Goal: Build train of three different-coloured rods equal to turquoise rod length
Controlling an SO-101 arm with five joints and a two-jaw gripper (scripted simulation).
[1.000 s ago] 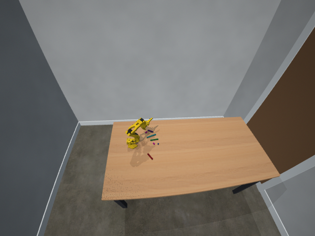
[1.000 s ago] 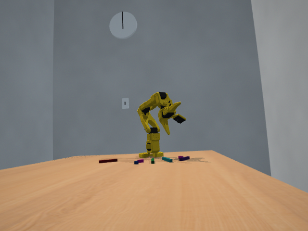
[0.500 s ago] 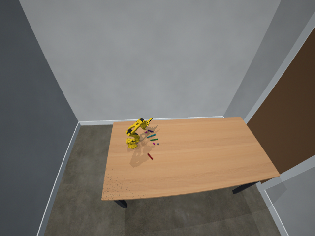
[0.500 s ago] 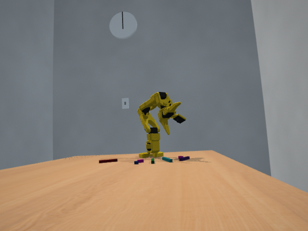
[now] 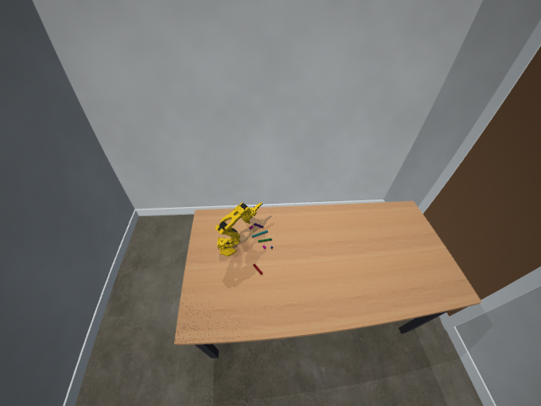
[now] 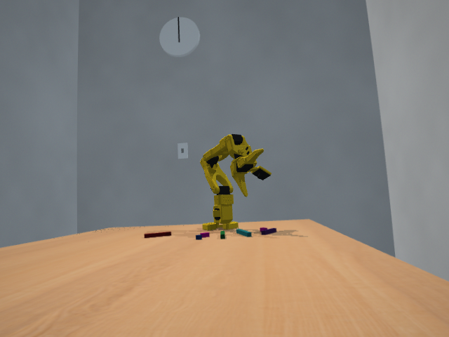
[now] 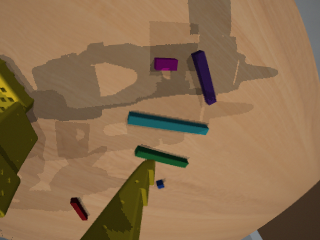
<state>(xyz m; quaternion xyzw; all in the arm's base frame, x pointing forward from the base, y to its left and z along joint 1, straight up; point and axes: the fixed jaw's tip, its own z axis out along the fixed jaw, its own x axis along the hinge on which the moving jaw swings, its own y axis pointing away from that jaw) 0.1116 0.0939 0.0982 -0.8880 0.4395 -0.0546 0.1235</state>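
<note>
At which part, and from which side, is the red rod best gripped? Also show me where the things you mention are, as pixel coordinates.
Probably at its middle, from above, the tool's jaws closing across its long sides: the red rod (image 5: 258,269) (image 6: 157,234) (image 7: 79,209) is long, narrow, lies flat and stands apart from other rods.

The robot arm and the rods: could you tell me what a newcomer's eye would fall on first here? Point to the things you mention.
Probably the bright yellow arm (image 5: 229,221) (image 6: 217,174), bent over one end of the wooden table (image 5: 349,262) (image 6: 231,283), its jaws wide open. Next, the turquoise rod (image 5: 259,233) (image 6: 243,232) (image 7: 167,123), lying between the green (image 5: 265,240) (image 6: 222,234) (image 7: 161,156) and purple (image 5: 259,226) (image 6: 269,231) (image 7: 204,78) rods.
</note>
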